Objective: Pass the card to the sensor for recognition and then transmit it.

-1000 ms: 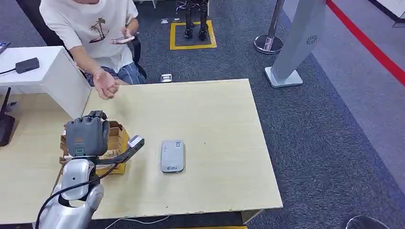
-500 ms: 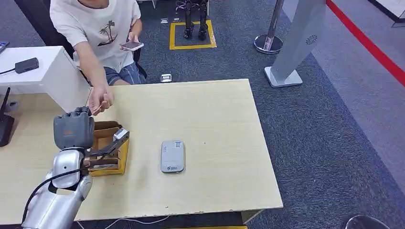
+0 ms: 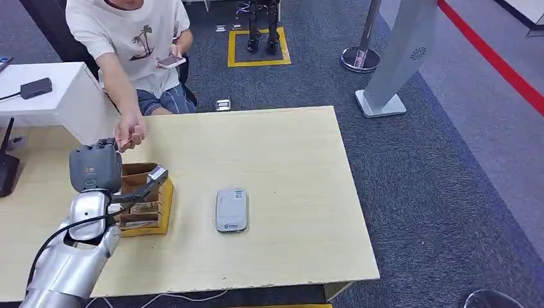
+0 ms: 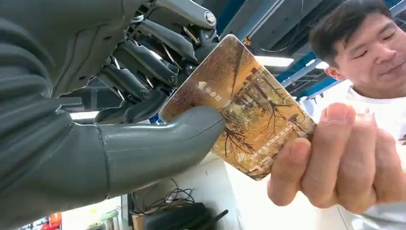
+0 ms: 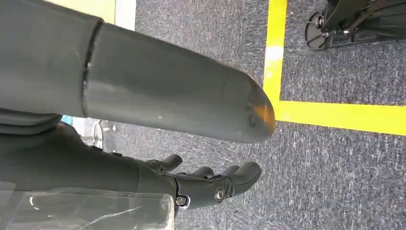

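We see the card [image 4: 239,108] pinched in the left robot hand [image 4: 158,91], its thick thumb flat on the printed face and the darker fingers behind, while a person's hand [image 4: 335,153] grips the far corner. In the head view this handover sits over the back left of the counter [image 3: 289,147], just beyond a small cardboard box [image 3: 144,199], well apart from the grey sensor [image 3: 231,209]. We judge the card light, thin, stiff yet slightly springy, and glossy enough to slip; the flat faces near an edge are the place to hold it, never the rim alone. The right robot hand [image 5: 210,184] hangs over the carpet, fingers loosely apart, holding nothing
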